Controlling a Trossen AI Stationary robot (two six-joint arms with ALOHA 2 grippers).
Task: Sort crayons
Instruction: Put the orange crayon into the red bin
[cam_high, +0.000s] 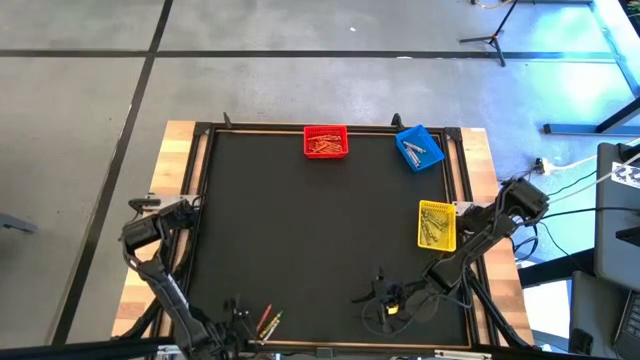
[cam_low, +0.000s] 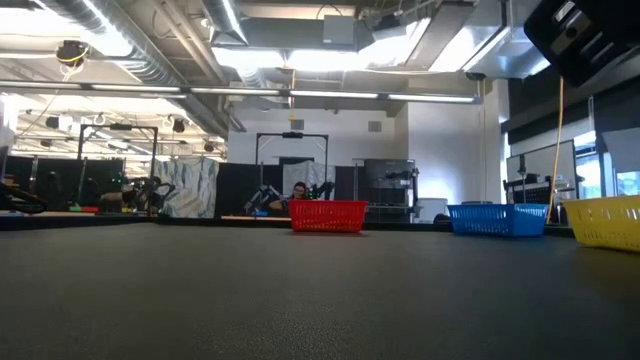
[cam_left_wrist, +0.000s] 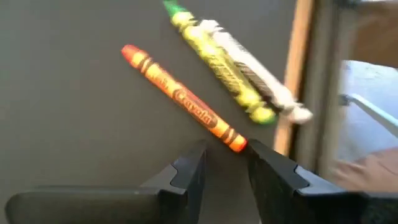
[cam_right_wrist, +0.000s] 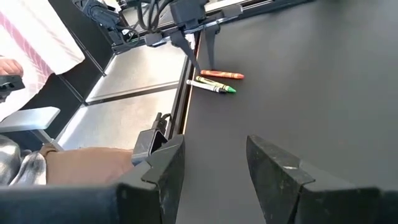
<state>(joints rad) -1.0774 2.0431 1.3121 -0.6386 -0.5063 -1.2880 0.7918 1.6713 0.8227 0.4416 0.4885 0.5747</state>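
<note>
Left gripper (cam_left_wrist: 225, 167) at the tabletop's near edge, jaws narrowly apart, empty, at the orange crayon (cam_left_wrist: 183, 98); right gripper (cam_right_wrist: 214, 167) farther along, parted, empty; filled red bin (cam_high: 325, 142) at far edge

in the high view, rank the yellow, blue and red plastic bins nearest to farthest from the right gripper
1. Yellow plastic bin, at the table's right edge, closest to the right gripper.
2. Blue plastic bin, far right corner.
3. Red plastic bin, far edge, middle.
</note>
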